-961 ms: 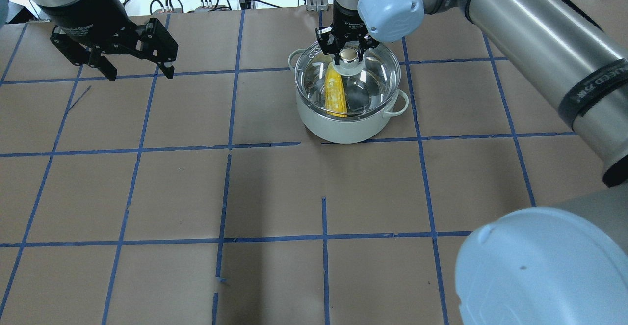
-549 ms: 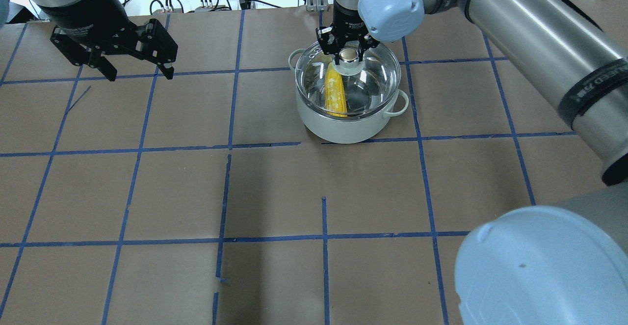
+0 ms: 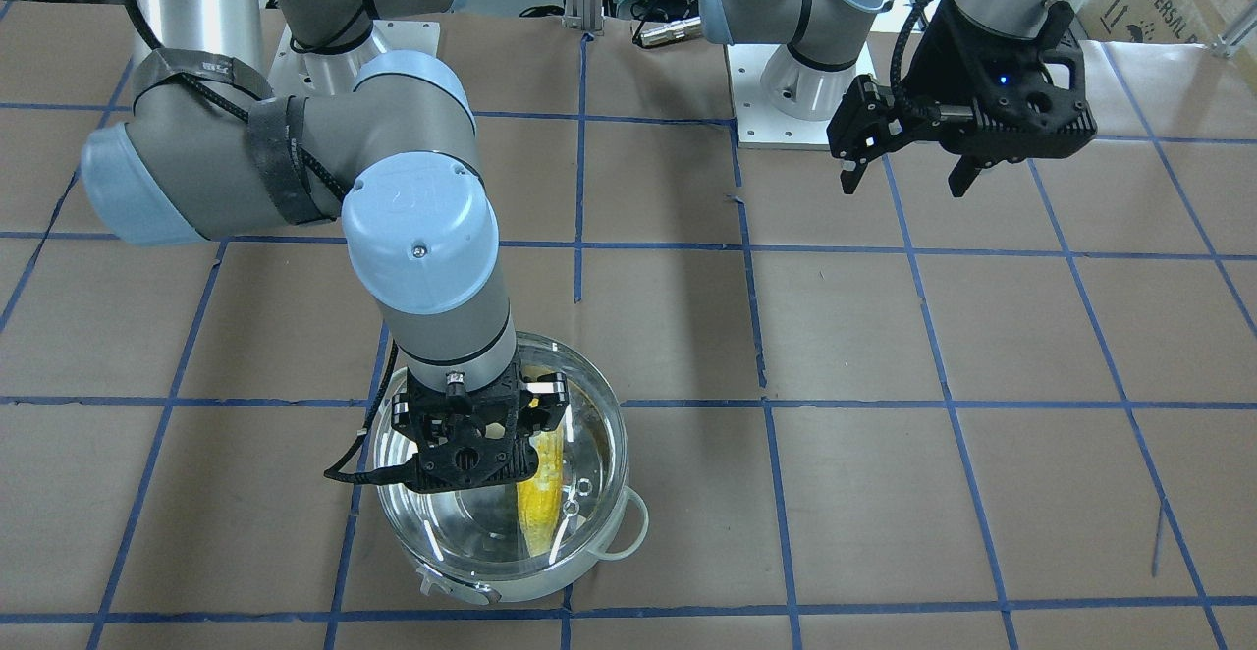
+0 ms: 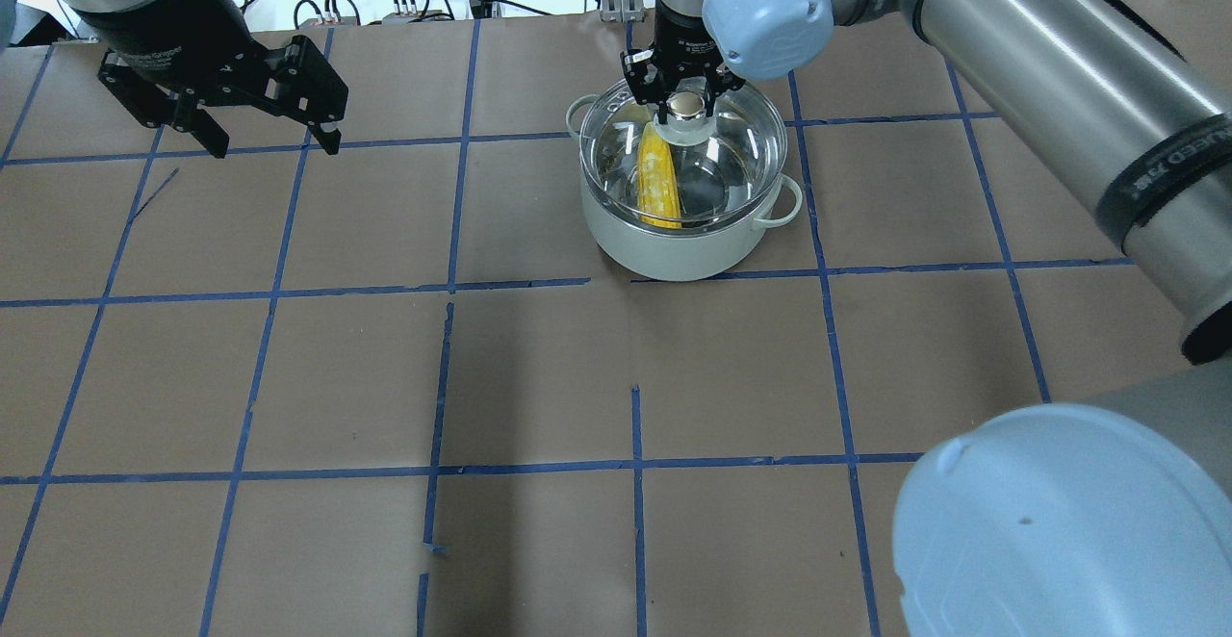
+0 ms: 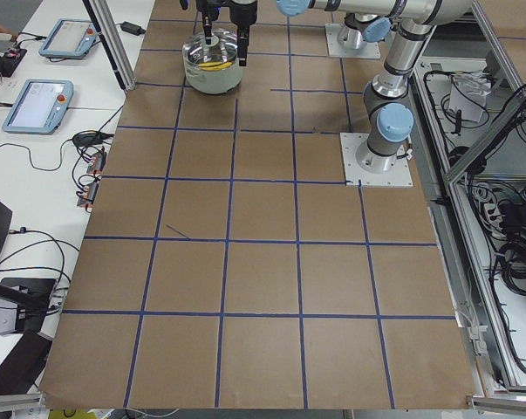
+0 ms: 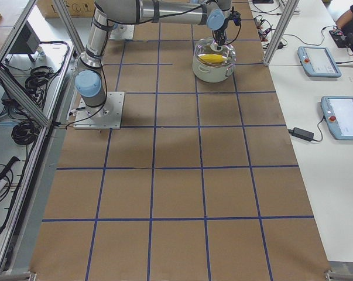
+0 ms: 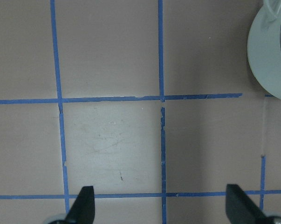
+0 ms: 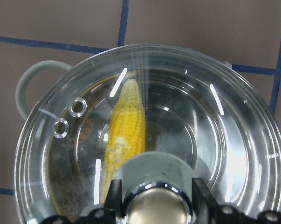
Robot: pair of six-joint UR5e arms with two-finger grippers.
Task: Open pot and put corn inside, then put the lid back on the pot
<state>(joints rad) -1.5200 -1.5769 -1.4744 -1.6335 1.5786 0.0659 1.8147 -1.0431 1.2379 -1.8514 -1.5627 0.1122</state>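
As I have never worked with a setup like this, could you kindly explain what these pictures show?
These are two robot arms at a table covered in brown paper with blue tape lines. One camera looks down from behind the robot, one faces it from across the table, two look along the table from its ends, and one sits on each wrist. On the table stands a steel pot. A yellow corn lies inside it, and the glass lid rests on top. The right end effector is closed around the lid's knob. The left end effector hangs open and empty over bare table, well away from the pot.
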